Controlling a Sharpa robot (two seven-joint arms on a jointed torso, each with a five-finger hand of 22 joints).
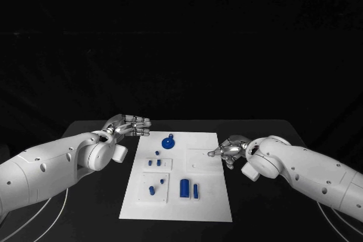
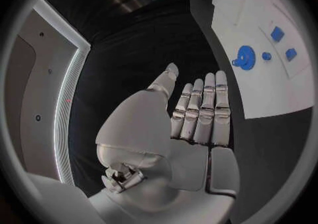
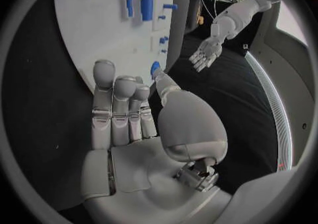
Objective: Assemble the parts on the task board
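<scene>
Two white robot arms reach over a black table toward a white task board lying flat in its middle; the left hand hovers just beside the board's far left corner, fingers straight, side by side and released, grasping nothing; the right hand hangs at the board's right edge, fingers curled, thumb extended, also empty; several blue parts sit on the board; a round blue gear lies near the far end, between the two hands; two small pegs stand on an oblong raised plate left of mid-board; nearer the robot, a blue cylinder and a slimmer blue bar lie side by side.
</scene>
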